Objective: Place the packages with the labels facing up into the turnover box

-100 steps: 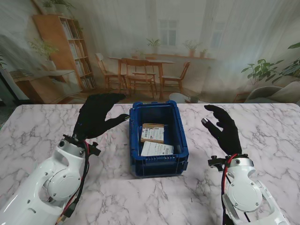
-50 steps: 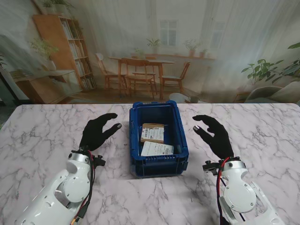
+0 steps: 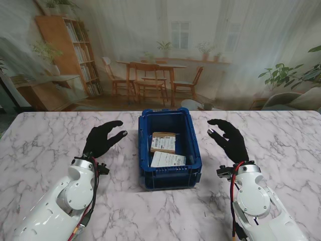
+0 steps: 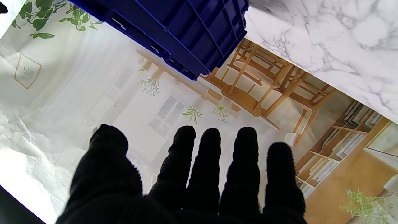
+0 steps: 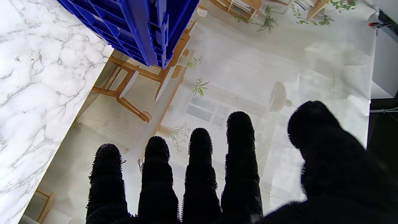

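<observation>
Both hands have drawn back slightly, left hand (image 3: 102, 139) and right hand (image 3: 230, 139) spread empty beside the turnover box (image 3: 169, 176) holding 2 label-up packages (image 3: 164, 151), print unreadable.

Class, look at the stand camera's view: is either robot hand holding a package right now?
No: the left hand and right hand hover open; both packages lie in the blue box.

nothing could be read. two packages lay in the turnover box (image 3: 145, 150): the brown package (image 3: 164, 142), farther from me, and the white package (image 3: 168, 160), nearer to me. each carried a white label with dark print and barcode-like lines facing up, but the marks were too small and blurred to make out any word or number. the blue walls of the box showed no legible text in the wrist views either.
</observation>
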`<state>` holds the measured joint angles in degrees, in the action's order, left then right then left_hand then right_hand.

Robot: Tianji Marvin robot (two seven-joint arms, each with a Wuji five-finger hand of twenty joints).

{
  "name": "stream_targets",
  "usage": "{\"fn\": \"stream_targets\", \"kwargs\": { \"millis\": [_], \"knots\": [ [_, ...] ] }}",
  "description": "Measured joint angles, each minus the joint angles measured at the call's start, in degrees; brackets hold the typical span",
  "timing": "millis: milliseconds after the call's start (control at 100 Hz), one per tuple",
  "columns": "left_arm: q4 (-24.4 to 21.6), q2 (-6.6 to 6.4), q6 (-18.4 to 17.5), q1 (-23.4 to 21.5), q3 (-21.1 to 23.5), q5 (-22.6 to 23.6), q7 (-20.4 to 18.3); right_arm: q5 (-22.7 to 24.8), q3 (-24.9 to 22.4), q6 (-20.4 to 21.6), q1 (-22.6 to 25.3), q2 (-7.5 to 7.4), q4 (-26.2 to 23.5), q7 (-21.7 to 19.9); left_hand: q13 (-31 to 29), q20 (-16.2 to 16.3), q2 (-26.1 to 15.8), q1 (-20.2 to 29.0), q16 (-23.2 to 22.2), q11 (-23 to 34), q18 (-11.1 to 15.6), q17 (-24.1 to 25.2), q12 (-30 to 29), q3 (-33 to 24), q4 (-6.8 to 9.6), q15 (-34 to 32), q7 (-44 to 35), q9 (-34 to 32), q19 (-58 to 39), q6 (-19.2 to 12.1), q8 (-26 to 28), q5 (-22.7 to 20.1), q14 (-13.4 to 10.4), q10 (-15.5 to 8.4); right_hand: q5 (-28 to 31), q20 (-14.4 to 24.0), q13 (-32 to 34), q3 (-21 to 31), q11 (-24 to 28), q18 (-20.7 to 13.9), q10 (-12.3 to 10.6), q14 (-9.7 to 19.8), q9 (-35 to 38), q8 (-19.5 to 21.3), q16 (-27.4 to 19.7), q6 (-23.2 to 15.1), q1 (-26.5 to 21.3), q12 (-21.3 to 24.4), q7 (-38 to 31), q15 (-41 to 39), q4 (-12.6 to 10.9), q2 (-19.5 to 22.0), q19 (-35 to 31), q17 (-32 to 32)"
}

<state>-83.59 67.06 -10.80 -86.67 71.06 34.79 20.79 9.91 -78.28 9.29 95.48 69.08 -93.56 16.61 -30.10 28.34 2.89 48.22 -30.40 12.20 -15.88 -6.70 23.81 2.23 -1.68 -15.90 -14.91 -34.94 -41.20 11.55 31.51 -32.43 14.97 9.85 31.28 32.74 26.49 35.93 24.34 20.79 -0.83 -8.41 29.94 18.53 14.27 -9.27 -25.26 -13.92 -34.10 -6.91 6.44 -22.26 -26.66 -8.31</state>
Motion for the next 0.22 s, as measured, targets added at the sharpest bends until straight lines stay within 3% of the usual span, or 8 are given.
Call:
{"fn": "stream_targets", "kwargs": {
  "millis": [220],
  "knots": [
    [-1.07, -0.39, 0.42, -0.95, 1.10, 0.18, -1.32, -0.22, -0.06, -0.55, 1.01, 0.20, -1.26, 0.05, 0.00, 0.04, 0.00, 0.00, 0.00, 0.00, -0.64, 0.09, 0.20, 0.00, 0.00, 0.00, 0.19, -0.01, 0.01, 0.00, 0.00, 0.00, 0.06, 0.01, 0.00, 0.06, 0.00, 0.32, 0.00, 0.00, 0.10, 0.01, 0.00, 0.00, 0.00, 0.78, 0.00, -0.01, 0.01, 0.00, 0.00, 0.00, 0.02, -0.11]
  ]
}}
